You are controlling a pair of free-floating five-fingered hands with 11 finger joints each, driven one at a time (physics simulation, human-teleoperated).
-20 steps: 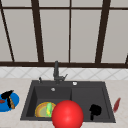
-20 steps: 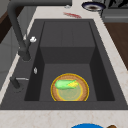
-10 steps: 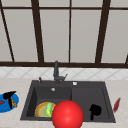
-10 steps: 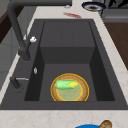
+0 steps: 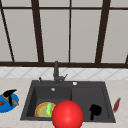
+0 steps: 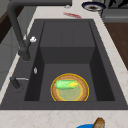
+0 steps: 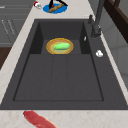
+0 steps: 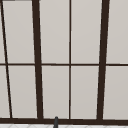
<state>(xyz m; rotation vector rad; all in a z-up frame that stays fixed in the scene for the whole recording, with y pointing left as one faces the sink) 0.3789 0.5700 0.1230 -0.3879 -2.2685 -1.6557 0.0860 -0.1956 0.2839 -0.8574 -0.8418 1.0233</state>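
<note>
Your left hand (image 5: 10,94) sat over the blue plate (image 5: 7,106) on the surface at nine o'clock of the sink (image 5: 107,100), fingers pinching the bread stick (image 5: 13,101), its length running toward four o'clock.

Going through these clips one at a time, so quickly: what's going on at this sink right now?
The left hand is over a blue plate on the counter left of the sink, at a brown bread-like stick lying on that plate; whether it grips the stick is unclear. The right hand hangs with curled fingers over the sink's shallow right part. In the deep basin sits a yellow bowl with a green vegetable in it. A red item lies on the counter to the right.
</note>
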